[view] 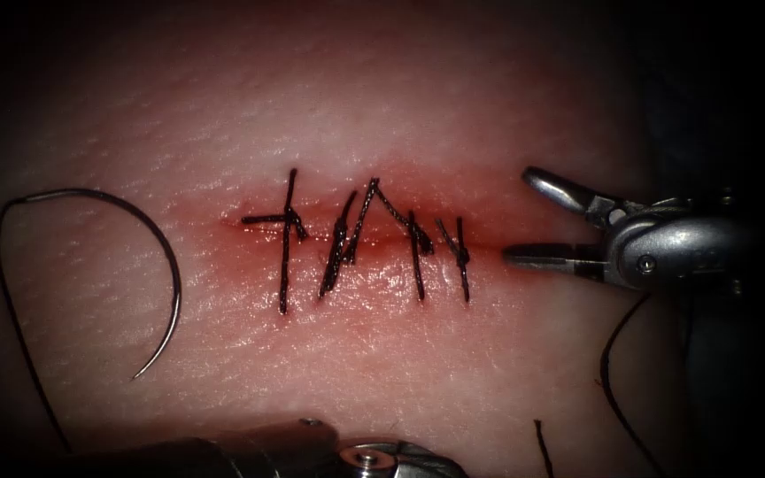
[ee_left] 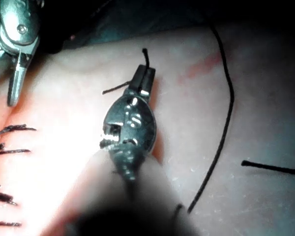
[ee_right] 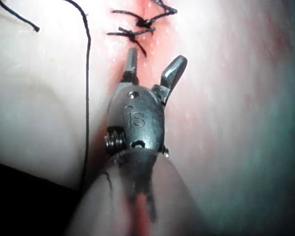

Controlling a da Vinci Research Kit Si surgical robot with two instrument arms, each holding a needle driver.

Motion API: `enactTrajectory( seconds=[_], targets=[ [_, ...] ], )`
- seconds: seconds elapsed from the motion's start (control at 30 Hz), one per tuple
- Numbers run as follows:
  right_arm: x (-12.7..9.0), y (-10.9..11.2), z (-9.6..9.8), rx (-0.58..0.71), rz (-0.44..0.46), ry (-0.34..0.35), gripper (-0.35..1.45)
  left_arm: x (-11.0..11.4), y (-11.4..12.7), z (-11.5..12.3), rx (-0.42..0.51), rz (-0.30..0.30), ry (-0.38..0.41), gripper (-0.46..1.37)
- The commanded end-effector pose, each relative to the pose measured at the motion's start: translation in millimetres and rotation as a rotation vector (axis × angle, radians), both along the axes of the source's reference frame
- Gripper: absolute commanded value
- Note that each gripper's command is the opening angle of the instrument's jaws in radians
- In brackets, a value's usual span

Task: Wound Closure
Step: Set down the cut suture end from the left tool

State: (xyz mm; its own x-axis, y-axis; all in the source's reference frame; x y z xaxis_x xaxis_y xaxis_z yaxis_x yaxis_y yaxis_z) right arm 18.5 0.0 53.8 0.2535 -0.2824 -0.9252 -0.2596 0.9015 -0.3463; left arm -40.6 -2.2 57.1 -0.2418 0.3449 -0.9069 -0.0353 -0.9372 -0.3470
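Note:
The tissue [view: 382, 106] has its cut [view: 374, 239] crossed by several dark stitches [view: 347, 243]. The curved needle [view: 166, 257] lies free on the tissue, left of the cut and not in it; its thread [view: 19, 327] trails down from its blunt end. My right tool [view: 517, 216] hovers at the cut's right end, jaws open and holding nothing; it appears again in the right wrist view [ee_right: 157, 56], just short of the last stitches [ee_right: 137, 27]. My left tool [ee_left: 143, 71] is shut on a short cut piece of thread [ee_left: 115, 89]. Its wrist [view: 374, 458] is at the lower edge.
A loose strand of thread [view: 608, 372] curves over the tissue below the right tool, with a short cut end [view: 542, 443] beside it. Another cut piece [ee_left: 273, 168] and a long strand [ee_left: 226, 123] lie near the left tool.

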Motion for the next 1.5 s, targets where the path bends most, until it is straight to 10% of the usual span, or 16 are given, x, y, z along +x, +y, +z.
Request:
enactTrajectory(
  seconds=[0.03,0.3,0.6,1.1,1.5],
  targets=[
    [0.0,0.0,0.0,0.001,-0.006,-0.002,1.39,-0.2,-0.5,0.5,0.067,-0.018,0.049,-0.16],
    [0.1,-0.1,0.0,0.001,-0.005,-0.002,1.40,0.6,-1.3,2.5,0.164,-0.114,0.196,-0.23],
    [0.1,-0.2,0.0,0.000,-0.005,-0.003,1.41,3.2,-1.0,0.5,0.270,-0.160,0.352,0.37],
    [0.3,-0.5,0.2,-0.004,-0.001,-0.002,1.43,7.7,1.7,-1.4,0.191,-0.171,0.382,0.20],
    [0.4,-0.5,0.4,-0.002,-0.011,-0.012,1.43,13.9,6.3,-2.2,0.081,-0.083,0.354,0.85]
  ],
)
